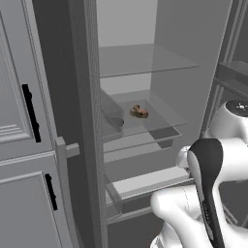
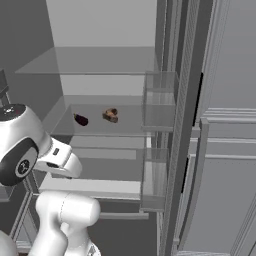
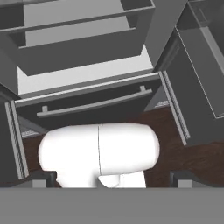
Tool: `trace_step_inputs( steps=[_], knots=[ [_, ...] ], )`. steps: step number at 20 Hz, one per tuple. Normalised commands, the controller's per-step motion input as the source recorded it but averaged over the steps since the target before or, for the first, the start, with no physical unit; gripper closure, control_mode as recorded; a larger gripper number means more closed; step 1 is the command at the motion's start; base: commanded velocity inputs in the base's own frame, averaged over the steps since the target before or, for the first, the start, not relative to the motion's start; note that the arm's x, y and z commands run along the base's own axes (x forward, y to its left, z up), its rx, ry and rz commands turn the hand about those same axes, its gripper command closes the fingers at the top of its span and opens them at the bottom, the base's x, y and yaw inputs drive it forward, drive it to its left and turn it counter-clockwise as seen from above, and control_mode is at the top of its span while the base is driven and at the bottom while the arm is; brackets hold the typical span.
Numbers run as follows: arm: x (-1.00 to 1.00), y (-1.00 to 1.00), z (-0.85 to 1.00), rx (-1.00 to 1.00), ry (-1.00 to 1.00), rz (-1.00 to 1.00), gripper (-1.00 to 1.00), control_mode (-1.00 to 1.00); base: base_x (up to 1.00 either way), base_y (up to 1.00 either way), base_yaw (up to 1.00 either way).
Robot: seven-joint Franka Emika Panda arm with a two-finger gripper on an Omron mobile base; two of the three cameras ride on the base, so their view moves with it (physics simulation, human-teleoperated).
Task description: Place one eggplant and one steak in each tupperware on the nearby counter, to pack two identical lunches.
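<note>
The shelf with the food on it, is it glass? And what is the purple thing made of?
The shelf looks like clear glass or plastic: you can see through it to the grey fridge wall behind. The eggplant looks smooth and shiny, dark purple, like a real vegetable's skin. The steak beside it looks like rough reddish-brown meat with paler streaks.

So the fridge (image 2: 107, 100) is standing wide open, with glass shelves inside. On the middle shelf (image 2: 100, 127) there's a dark purple eggplant (image 2: 81, 119) on the left and a reddish-brown steak (image 2: 111, 115) just beside it on the right, not touching. Clear door bins (image 2: 160, 107) hang along the right. The white arm (image 2: 30, 150) sits folded at the lower left.
</note>
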Motion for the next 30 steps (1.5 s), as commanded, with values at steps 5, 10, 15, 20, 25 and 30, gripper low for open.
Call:
trace_step_inputs(
  steps=[5, 10, 15, 20, 25, 30],
  knots=[
    [0.98, -0.01, -0.01, 0.0, -0.06, 0.09, -1.0, -1.0, 0.0, 0.0, 0.0],
    [1.0, 0.0, 0.0, 0.0, -0.04, 0.09, -1.0, -1.0, 0.0, 0.0, 0.0],
    [0.94, 0.0, 0.0, 0.0, 0.02, 0.01, -1.0, -1.0, 0.0, 0.0, 0.0],
    [0.86, 0.0, -0.09, 0.0, 0.0, 0.0, -1.0, -1.0, 0.0, 0.0, 0.0],
    [0.77, 0.0, -0.24, 0.0, 0.0, 0.06, -1.0, -1.0, 0.0, 0.0, 0.0],
    [0.59, 0.0, -0.46, 0.0, -0.09, 0.05, -1.0, -1.0, 0.0, 0.0, 0.0]
  ],
)
